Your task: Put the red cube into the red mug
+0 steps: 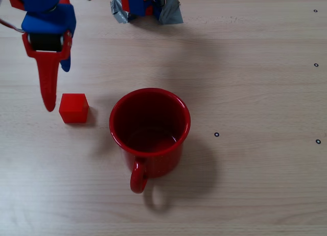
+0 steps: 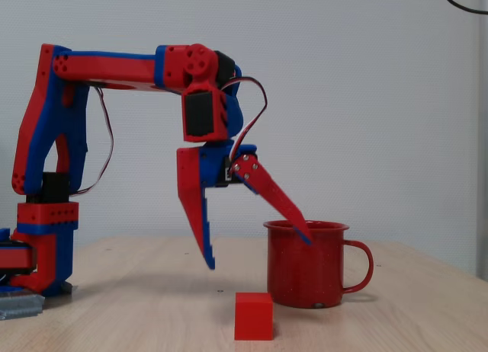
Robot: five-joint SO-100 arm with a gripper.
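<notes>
The pincer (image 2: 259, 253) hangs spread wide and empty, presumably readying a grab. The red cube (image 1: 74, 108) sits on the worktop (image 1: 255, 93) below it, beside the red mug (image 1: 149, 131).

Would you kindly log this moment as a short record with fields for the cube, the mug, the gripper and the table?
cube: small matte red cube resting on the table, left of the mug in the overhead fixed view, apart from it
mug: large glossy red enamel mug, upright, nothing visible inside, handle toward the picture's bottom edge
gripper: red-and-blue two-finger gripper, open, raised above the table, holding nothing
table: light wooden tabletop
task status: cube not yet grasped
</notes>
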